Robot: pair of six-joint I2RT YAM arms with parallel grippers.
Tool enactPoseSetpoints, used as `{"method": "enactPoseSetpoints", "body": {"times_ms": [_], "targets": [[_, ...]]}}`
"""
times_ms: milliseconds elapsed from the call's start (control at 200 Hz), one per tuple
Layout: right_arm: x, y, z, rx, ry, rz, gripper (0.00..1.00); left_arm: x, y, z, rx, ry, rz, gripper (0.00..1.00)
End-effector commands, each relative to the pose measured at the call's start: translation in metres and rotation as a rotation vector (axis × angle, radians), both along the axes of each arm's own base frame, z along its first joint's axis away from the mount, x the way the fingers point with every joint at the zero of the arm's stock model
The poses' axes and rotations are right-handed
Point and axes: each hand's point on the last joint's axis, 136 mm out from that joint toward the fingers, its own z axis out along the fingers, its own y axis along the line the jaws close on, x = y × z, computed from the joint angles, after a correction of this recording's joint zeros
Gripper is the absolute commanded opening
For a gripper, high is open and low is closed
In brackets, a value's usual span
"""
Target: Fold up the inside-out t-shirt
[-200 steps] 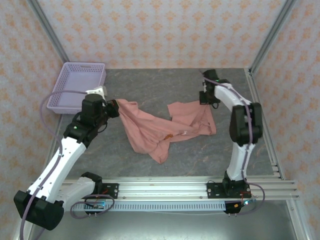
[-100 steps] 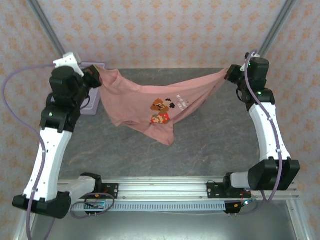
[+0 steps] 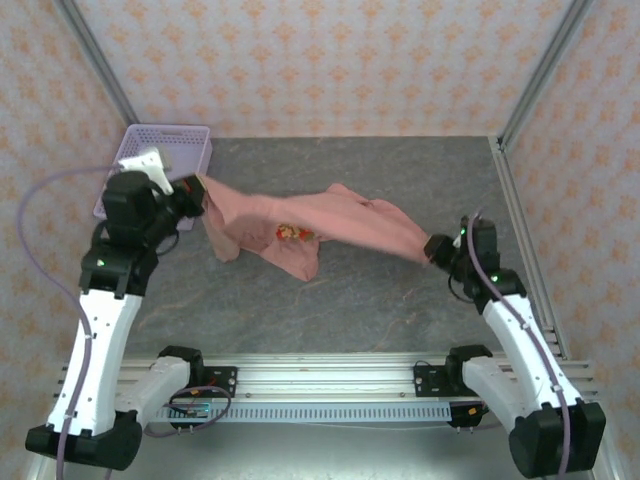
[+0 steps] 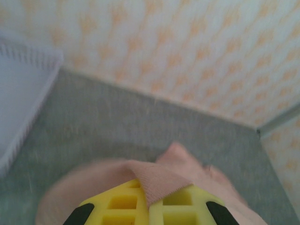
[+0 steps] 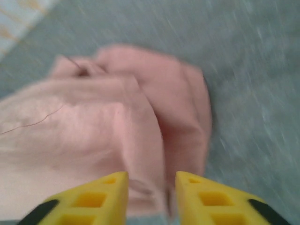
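The t-shirt [image 3: 340, 222] is seen drawn out in a sagging band above the grey table [image 3: 400, 310]. It starts just beside the near right corner of the lavender basket [image 3: 170, 131] and runs away from the basket to the right, slanting a little toward the arms' bases. A small orange, brown and white print [image 3: 293, 233] is shown on the part of the cloth nearer the basket, and a loose fold is seen hanging below it. The end of the shirt beside the basket is pinched by the left gripper [image 3: 197, 190]. In the left wrist view its yellow fingers [image 4: 122, 206] are pressed together, a tongue of pink cloth [image 4: 164, 180] is caught in the seam between them, and the basket's rim [image 4: 28, 70] is seen off to the left. The far end of the shirt, well apart from the basket, is met by the right gripper [image 3: 435, 250], which is held low over the table. In the blurred right wrist view its fingers [image 5: 103, 192] are parted, with a clear gap between them, and bunched pink cloth [image 5: 93, 131] lies in and beyond that gap. Whether the cloth is touched by either finger there cannot be told. Patterned wallpaper [image 3: 330, 60] is seen behind the basket and the table.
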Motion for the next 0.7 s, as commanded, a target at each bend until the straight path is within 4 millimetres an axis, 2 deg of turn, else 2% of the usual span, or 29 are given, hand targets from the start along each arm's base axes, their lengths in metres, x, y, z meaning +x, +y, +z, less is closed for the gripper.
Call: {"method": "enactPoseSetpoints", "body": {"times_ms": [0,85,170,195,205,255,375,460,570,690], "targets": [[0.009,-0.007,0.002,-0.115,-0.021,-0.021,0.42,-0.005,-0.019,-0.070,-0.096,0.178,-0.080,0.00],[0.030,0.012,0.003,-0.138,-0.011,0.067,0.45,-0.011,-0.022,-0.101,-0.117,0.241,-0.087,0.00],[0.049,0.037,-0.006,-0.149,0.031,0.170,0.47,-0.014,-0.021,-0.117,-0.121,0.271,-0.079,0.00],[0.054,0.044,-0.005,-0.155,0.032,0.200,0.47,-0.015,-0.021,-0.119,-0.118,0.274,-0.078,0.00],[0.056,0.046,-0.013,-0.162,0.060,0.211,0.47,-0.015,-0.021,-0.120,-0.117,0.276,-0.077,0.00],[0.066,0.059,-0.023,-0.179,0.100,0.267,0.48,-0.015,-0.019,-0.123,-0.109,0.282,-0.070,0.00],[0.083,0.075,-0.042,-0.195,0.153,0.340,0.49,-0.016,-0.015,-0.127,-0.080,0.290,-0.059,0.00],[0.094,0.076,-0.059,-0.223,0.212,0.353,0.50,-0.015,-0.014,-0.126,-0.068,0.287,-0.060,0.00],[0.102,0.065,-0.081,-0.194,0.291,0.332,0.50,-0.012,-0.014,-0.124,-0.063,0.285,-0.064,0.00],[0.107,0.060,-0.090,-0.140,0.318,0.325,0.50,-0.011,-0.015,-0.123,-0.061,0.283,-0.070,0.00]]}}
